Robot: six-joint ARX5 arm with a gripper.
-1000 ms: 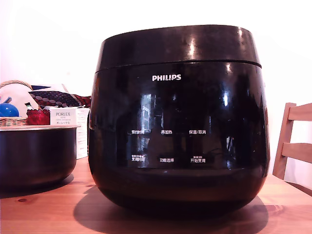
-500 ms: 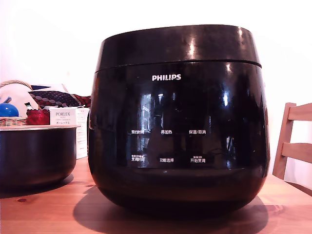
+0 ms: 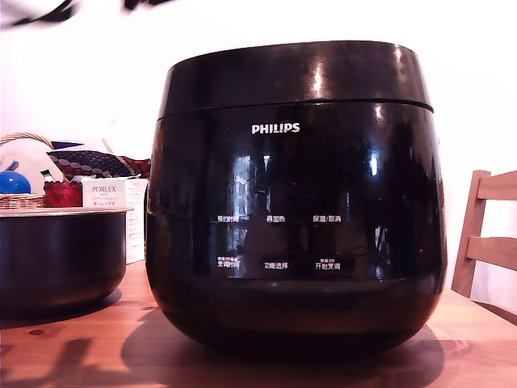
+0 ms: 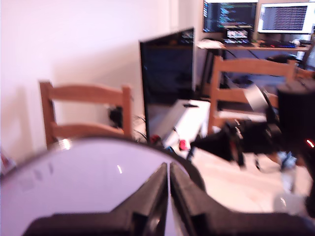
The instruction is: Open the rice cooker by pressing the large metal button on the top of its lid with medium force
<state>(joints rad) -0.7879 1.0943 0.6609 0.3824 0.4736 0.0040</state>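
Note:
The rice cooker (image 3: 295,234) is a big glossy black appliance with a white PHILIPS logo, standing on a wooden table (image 3: 73,347). Its lid (image 3: 295,74) sits closed on the body. A dark blurred piece of my arm (image 3: 48,10) shows at the top of the exterior view's left. In the wrist view my gripper (image 4: 168,168) is shut with nothing between its fingers. It hovers above the lid's rounded top (image 4: 88,177), which reflects the pale wall. The metal button is hidden in the exterior view, and I cannot make it out in the wrist view.
A dark pot with a pale rim (image 3: 60,255) stands at the exterior view's left, with a PORLEX box (image 3: 105,194) and a basket (image 3: 20,174) behind it. A wooden chair (image 3: 485,234) is at the right. Beyond the cooker the wrist view shows another chair (image 4: 86,110), a black screen (image 4: 167,69) and a camera (image 4: 236,140).
Dark blurred arm parts have come into the top left of the exterior view, and a shadow now falls on the table at lower left. The cooker has not moved.

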